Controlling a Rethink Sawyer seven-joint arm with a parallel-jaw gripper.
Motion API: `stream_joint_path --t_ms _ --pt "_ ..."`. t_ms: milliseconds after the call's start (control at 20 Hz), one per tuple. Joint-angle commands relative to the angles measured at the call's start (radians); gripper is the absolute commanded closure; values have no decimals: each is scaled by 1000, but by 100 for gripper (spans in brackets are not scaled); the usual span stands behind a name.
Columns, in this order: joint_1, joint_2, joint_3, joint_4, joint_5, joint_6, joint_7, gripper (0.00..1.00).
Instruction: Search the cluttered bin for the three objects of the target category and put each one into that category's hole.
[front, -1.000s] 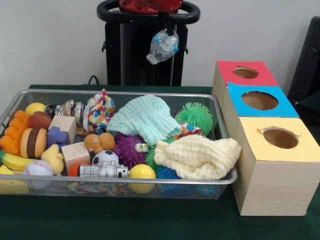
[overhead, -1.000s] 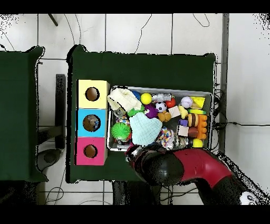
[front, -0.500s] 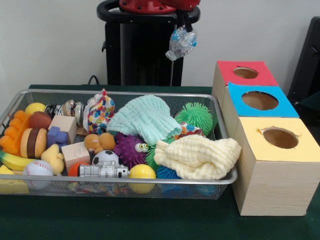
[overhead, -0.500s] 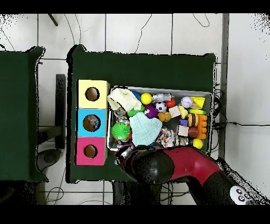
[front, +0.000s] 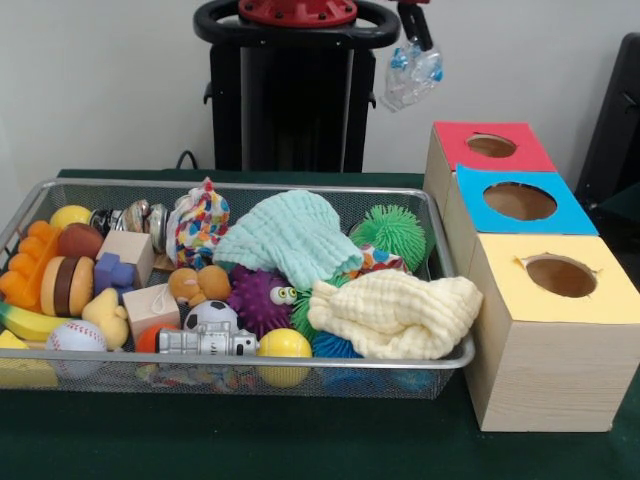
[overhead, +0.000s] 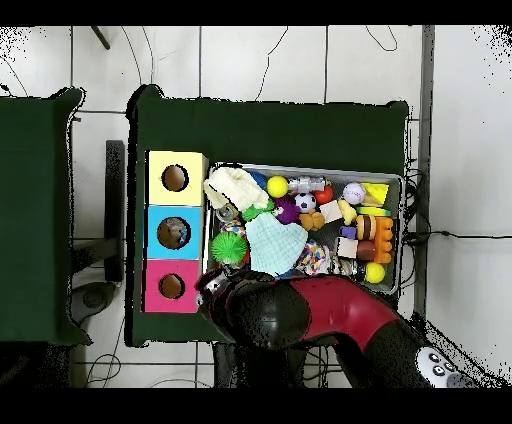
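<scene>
My gripper (front: 414, 38) hangs from the top edge of the front view, shut on a crumpled clear plastic bottle with blue marks (front: 411, 72). It holds the bottle high in the air, just left of the red-topped box and its hole (front: 491, 146). The bin (front: 300, 365) of silver mesh lies below and to the left, full of toys and cloths. In the overhead view the arm's end (overhead: 222, 292) sits between the bin (overhead: 320, 167) and the hole in the red top (overhead: 171, 286). The arm hides the gripper and bottle there.
A blue-topped hole (front: 519, 201) and a yellow-topped hole (front: 560, 275) stand in a row in front of the red one. A mint cloth (front: 290, 236) and a yellow cloth (front: 392, 313) cover toys in the bin. The black pedestal (front: 290, 90) stands behind.
The gripper has carried the bottle to the right in the front view, from in front of the pedestal to beside the red-topped box. The bin's contents have not moved.
</scene>
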Motion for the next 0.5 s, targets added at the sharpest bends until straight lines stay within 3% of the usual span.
stream_joint_path --t_ms 50,500 --pt "95 -5 12 -8 80 -131 391 100" --pt "165 10 -19 -27 107 -242 430 100"
